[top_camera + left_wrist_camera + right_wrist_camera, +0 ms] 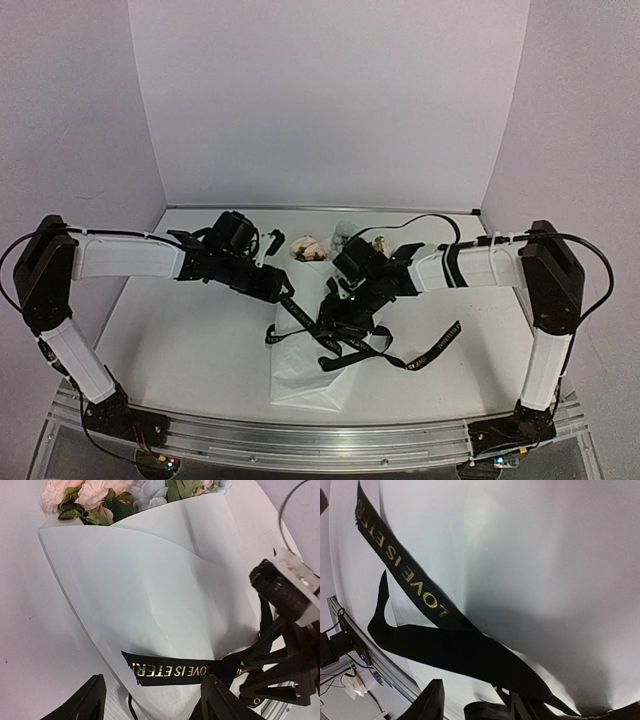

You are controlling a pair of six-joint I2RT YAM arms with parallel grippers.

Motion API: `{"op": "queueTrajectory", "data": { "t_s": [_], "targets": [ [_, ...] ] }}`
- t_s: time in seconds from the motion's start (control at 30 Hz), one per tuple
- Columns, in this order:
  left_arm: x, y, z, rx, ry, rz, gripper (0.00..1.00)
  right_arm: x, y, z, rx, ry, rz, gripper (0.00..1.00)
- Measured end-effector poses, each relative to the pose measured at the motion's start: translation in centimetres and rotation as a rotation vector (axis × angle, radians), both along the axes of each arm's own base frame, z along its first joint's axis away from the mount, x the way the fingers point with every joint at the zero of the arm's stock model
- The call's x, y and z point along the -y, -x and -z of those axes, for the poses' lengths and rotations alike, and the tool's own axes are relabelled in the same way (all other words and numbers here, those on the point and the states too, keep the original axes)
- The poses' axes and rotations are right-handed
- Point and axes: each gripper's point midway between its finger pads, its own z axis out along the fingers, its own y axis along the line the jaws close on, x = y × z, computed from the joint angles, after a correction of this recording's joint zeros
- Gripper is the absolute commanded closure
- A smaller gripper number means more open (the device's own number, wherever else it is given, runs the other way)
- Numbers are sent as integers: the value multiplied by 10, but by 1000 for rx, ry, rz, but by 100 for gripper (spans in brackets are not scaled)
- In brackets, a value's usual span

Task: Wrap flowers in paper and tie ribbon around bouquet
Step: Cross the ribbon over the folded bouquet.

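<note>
The bouquet (305, 375) is lying mid-counter (190, 340), flowers (95, 492) pointing away, the ribbon (170, 670) circling its narrow end (gold lettering showing). The left gripper (154, 690) is hovering wide open, gripping nothing. The right gripper (475, 695) is standing part-open, ribbon brushing one finger, apparently unheld.

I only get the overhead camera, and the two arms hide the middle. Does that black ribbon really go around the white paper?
Observer: Yes. The left wrist camera shows the ribbon crossing the narrow end of the paper, bunching at one side into what looks like a knot.
Visitor: Anything printed on it?
Observer: Gold capitals; "LOVE IS" reads clearly from the right wrist camera.
Visitor: Is the left claw squeezing it?
Observer: No. The left gripper has its fingers wide apart, with the ribbon showing in the gap between them.
</note>
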Motion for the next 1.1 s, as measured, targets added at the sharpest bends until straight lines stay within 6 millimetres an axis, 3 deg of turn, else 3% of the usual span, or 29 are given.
{"op": "queueTrajectory", "data": {
  "t_s": [0.23,0.43,0.8,1.1],
  "targets": [
    [0,-3,16,-29,-40,-33,42,12,5,-34,58,-23,-12,44],
    [4,2,24,-66,-42,-50,55,45,14,-50,134,36,-29,37],
    [6,3,27,-102,-27,-85,74,118,39,-24,221,249,-133,23],
    [7,2,27,-104,-23,-94,60,149,53,-4,302,344,-348,21]
  ]
}}
